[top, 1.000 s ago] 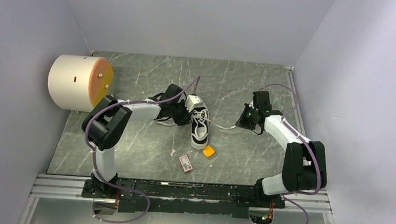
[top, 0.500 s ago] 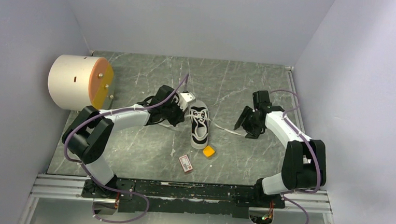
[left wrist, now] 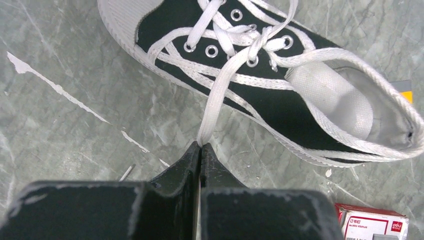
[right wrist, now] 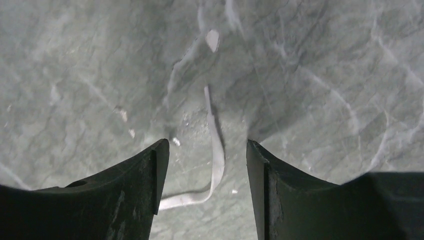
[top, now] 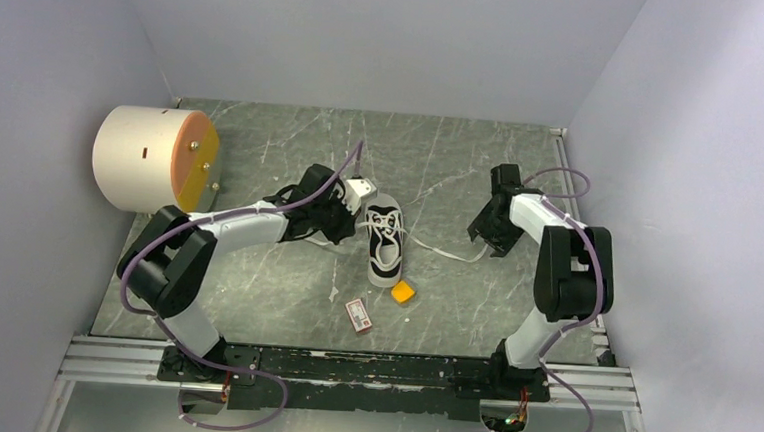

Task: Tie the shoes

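Right fingers [right wrist: 131, 196] have opened, lace [right wrist: 216, 150] lying loose between them.

My left arm [top: 242, 225] rises from its base at the lower left of the overhead view, folds at a black elbow and stretches out low toward the middle of the frame. At its end my left hand [left wrist: 200, 146] has both fingers pressed flat together. Their tips meet at bottom centre of the wrist view and pinch a white lace [left wrist: 216, 95].

My right arm [top: 541, 214] stands steeply at the right side of the overhead view, elbow folded tight, forearm reaching up and inward. My right hand [right wrist: 207, 147] points downward, its two dark fingers [right wrist: 145, 185] spread well apart.
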Controlling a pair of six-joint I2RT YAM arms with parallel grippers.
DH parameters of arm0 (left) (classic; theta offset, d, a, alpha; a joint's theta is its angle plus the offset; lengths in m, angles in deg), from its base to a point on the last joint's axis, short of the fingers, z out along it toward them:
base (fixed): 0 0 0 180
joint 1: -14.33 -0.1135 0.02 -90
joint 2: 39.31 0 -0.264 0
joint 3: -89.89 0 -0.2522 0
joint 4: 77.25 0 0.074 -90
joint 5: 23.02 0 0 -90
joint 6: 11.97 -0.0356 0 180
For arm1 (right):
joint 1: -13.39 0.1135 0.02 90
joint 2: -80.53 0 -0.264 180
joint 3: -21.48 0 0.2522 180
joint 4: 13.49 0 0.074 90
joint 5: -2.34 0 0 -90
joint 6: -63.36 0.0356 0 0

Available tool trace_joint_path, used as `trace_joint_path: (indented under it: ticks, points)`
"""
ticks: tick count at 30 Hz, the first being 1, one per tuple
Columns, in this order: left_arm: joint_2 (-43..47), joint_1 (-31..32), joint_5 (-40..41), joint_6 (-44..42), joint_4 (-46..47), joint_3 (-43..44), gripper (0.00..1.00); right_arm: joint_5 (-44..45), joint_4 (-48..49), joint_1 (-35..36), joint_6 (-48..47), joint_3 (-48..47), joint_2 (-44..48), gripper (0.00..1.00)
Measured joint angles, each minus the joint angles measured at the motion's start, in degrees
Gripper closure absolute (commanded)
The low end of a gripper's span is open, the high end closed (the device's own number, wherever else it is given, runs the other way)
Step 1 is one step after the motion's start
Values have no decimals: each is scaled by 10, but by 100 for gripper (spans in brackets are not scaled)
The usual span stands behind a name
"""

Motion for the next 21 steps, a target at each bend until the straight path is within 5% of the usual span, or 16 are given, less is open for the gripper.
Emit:
trace_joint_path:
  ticks: [5,6,9,21]
  points:
    - [19,0,-2,0,7,-3,95,23,19,0,-14,-4,-19,52]
    - [25,0,-1,0,11,-6,95,25,24,0,-16,-4,-20,59]
    - [43,0,-2,-1,32,-19,95,24,47,0,-27,-1,-21,100]
    - [41,0,-1,-46,97,-36,95,-151,272,6,-88,-54,-34,100]
